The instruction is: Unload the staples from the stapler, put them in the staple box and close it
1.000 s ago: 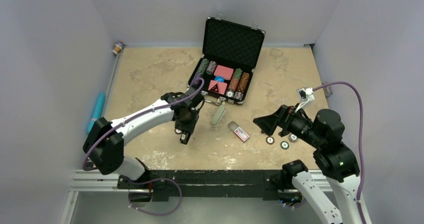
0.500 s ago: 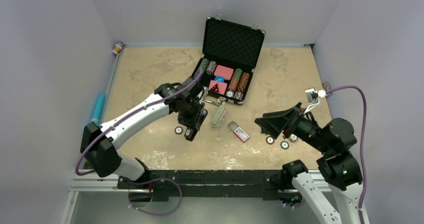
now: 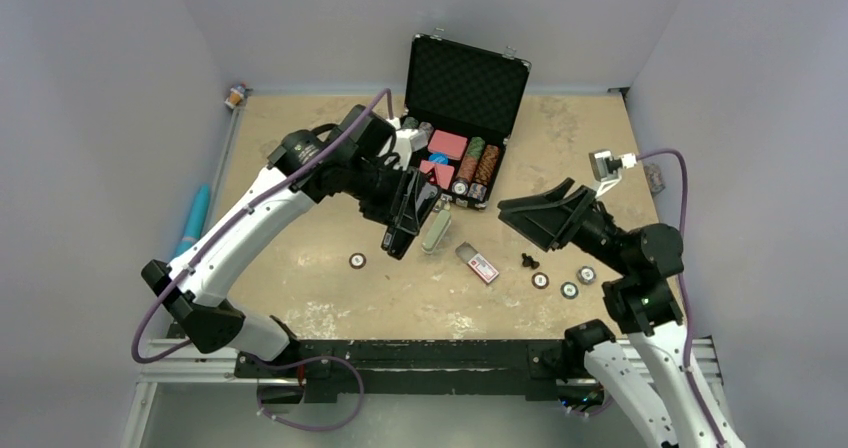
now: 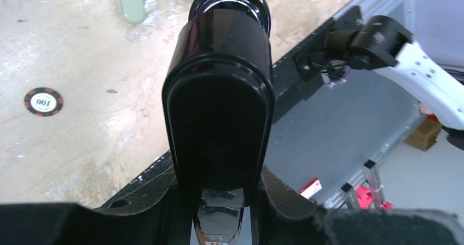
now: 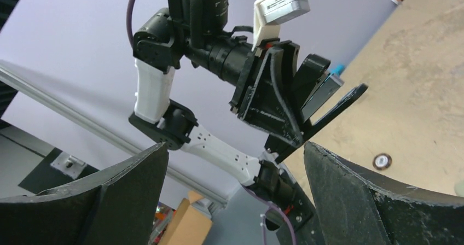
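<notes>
Left tool [image 3: 403, 222] — stapler [image 4: 219, 92] in its grip

Robotics lab test cell. Beige mottled stone-look surface [image 3: 304, 104]; plain pale lavender walls [image 3: 100, 68] enclosing its far and side edges; white-and-black left robot arm [image 3: 235, 233] and right robot arm [image 3: 640, 403] mounted on black metal rail [image 3: 430, 353] along its near edge.

Bright, even overhead light; soft shadows; blurry close foregrounds.
</notes>
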Motion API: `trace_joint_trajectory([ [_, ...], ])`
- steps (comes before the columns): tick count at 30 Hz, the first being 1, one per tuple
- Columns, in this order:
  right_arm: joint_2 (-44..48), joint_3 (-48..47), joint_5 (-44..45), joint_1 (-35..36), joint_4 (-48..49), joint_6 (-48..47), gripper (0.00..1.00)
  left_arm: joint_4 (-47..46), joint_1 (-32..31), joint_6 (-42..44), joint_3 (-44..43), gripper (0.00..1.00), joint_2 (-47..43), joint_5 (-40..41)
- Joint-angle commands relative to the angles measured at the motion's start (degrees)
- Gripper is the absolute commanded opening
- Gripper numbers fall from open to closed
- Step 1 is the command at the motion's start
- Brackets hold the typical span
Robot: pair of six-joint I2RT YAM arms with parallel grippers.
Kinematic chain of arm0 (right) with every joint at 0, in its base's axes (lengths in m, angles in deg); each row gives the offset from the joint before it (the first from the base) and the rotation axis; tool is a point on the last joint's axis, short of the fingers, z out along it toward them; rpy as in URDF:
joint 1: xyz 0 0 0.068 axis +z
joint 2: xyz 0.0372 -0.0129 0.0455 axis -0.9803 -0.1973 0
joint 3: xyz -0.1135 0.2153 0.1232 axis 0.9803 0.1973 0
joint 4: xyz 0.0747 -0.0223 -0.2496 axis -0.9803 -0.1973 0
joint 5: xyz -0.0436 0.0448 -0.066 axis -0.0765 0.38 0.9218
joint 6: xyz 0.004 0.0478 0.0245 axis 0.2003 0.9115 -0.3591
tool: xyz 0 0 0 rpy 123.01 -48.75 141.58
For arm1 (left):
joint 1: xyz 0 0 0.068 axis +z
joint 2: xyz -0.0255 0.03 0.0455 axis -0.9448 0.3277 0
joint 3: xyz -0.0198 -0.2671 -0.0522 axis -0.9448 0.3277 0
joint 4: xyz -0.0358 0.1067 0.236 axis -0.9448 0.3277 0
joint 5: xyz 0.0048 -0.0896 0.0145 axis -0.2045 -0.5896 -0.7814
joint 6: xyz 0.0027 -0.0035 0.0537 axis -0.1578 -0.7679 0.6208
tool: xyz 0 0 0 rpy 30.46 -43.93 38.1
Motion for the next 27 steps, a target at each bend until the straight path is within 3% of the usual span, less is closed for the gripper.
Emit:
trace_joint_trajectory([
  [1,-3.78,-0.84,-1.78,-0.11,14.87,3.26,0.99,1.14,0.13,-0.32,-8.69,0.00,-0.47,-8.00],
  [7,-10.03,-2.93,-2.58,-0.11,18.38,3.42,0.98,1.20,0.52,-2.41,-16.26,0.00,0.91,-11.62],
  [9,-11.83,-2.88,-2.74,-0.12,22.12,8.88,0.99,1.50,0.84,-2.75,-18.55,0.00,1.26,-12.34],
  [12,-15.85,1.79,0.40,1.02,57.60,32.31,0.99,2.57,1.77,-3.19,-21.66,0.00,1.83,-13.87],
  [13,-17.69,0.22,0.03,1.13,59.64,34.44,0.98,2.64,2.15,-3.41,-22.38,0.00,1.92,-14.45],
  [14,-19.16,-3.07,-1.85,1.14,58.85,33.50,0.99,2.68,2.48,-3.72,-23.05,0.00,2.08,-15.41],
  [17,-21.03,-11.41,-4.23,1.40,44.03,23.49,0.99,1.68,3.61,-5.38,-24.21,0.00,1.71,-18.54],
  [21,-21.71,-8.53,-4.75,1.56,46.44,25.45,0.98,-2.11,4.68,-8.68,-24.25,0.00,0.34,-22.59],
  [24,-20.51,-10.75,-4.29,2.28,35.73,16.52,0.97,-5.55,5.05,-11.54,-23.78,0.00,-1.10,-24.85],
  [27,-20.38,-11.12,-3.76,2.80,32.70,14.58,0.98,-10.49,5.03,-14.77,-21.78,0.00,-3.41,-27.53],
])
